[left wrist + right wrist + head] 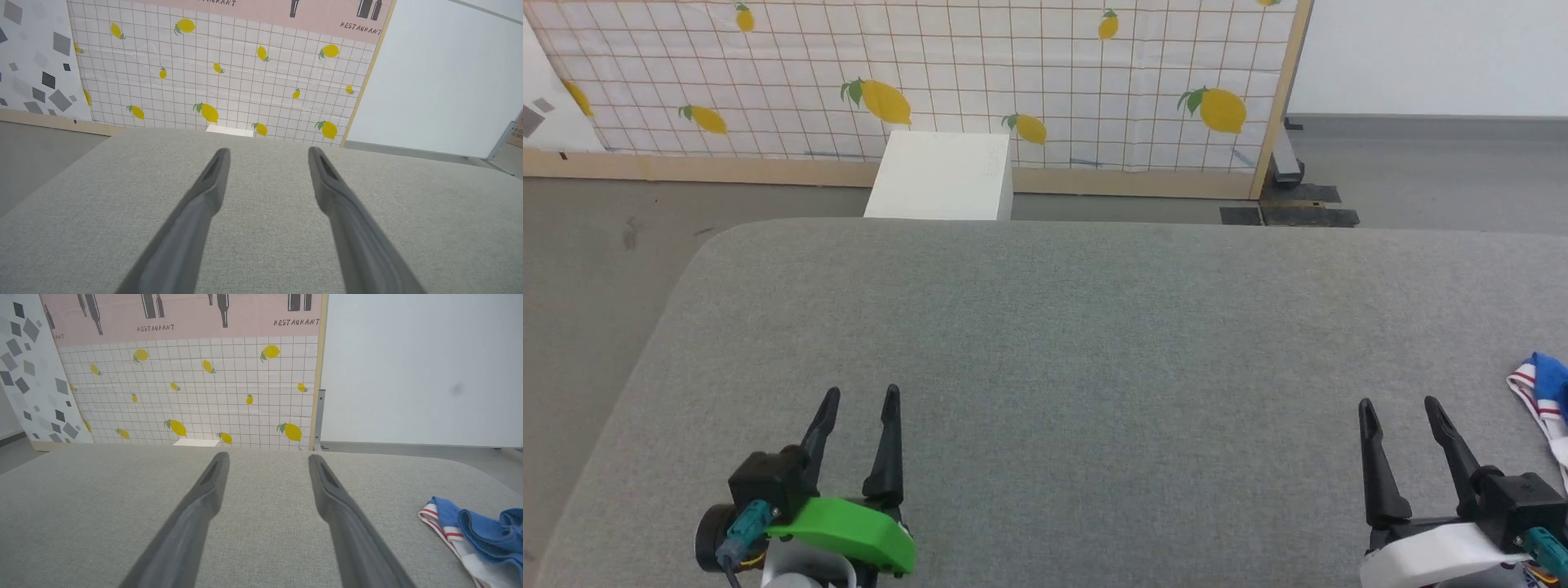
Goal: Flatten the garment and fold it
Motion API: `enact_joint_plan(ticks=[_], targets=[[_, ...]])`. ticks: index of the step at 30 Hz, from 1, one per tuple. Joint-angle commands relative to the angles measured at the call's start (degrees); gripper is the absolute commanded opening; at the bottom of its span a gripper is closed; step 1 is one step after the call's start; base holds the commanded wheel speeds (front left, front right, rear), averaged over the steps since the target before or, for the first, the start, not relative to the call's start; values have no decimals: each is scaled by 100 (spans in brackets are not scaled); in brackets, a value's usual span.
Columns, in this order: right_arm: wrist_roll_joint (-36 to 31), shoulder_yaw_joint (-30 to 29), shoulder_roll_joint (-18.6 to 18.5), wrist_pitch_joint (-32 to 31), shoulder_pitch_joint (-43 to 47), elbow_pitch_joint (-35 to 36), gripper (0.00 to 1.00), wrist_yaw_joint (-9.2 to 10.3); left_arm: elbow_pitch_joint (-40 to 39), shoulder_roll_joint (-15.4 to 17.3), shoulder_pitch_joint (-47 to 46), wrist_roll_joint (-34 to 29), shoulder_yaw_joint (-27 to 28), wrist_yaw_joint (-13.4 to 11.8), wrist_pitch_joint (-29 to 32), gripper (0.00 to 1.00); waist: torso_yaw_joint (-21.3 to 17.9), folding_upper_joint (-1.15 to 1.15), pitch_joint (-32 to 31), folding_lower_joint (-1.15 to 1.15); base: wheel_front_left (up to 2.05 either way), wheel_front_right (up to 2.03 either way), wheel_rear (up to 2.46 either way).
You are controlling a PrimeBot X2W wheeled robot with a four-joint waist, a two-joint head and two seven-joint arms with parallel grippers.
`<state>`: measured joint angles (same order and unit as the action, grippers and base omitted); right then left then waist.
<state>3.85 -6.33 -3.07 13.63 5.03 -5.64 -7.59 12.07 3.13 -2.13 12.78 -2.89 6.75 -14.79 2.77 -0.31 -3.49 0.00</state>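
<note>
The garment [1545,396] lies crumpled at the right edge of the grey padded table [1078,343], blue with white and red-striped trim, cut off by the head view's border. In the right wrist view the garment [478,535] sits at the lower right, beside and clear of the fingers. My right gripper [1399,406] is open over bare table, just left of the garment, with nothing between its fingers [331,490]. At the lower left my left gripper [860,394] is open too, holding nothing, its fingers [212,179] above bare grey fabric.
A white box [943,175] stands on the floor beyond the table's far edge. Behind it runs a lemon-patterned partition [980,82] with a wooden frame. Grey floor [596,253] lies past the table's rounded left corner.
</note>
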Motion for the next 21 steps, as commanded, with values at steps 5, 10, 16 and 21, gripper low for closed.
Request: enact_joint_plan(ticks=[5, 10, 16, 21], targets=[[80, -12, 18, 0, 111, 47, 100, 10, 23, -24, 72, 72, -25, -54, -20, 100, 1, 31, -3, 0, 0, 0, 0], [134, 2, 19, -3, 120, 46, 100, 10, 30, -24, 72, 86, -28, -65, -20, 100, -6, 31, 3, 0, 0, 0, 0], [177, -10, 19, 3, 148, 39, 100, 10, 38, -24, 78, 84, -19, -77, -20, 100, 0, 31, 12, 0, 0, 0, 0], [161, -9, -1, -3, 88, 12, 0, 0, 36, 0, 0, 39, -14, -34, 9, 0, 1, 0, 12, 0, 0, 0, 0]])
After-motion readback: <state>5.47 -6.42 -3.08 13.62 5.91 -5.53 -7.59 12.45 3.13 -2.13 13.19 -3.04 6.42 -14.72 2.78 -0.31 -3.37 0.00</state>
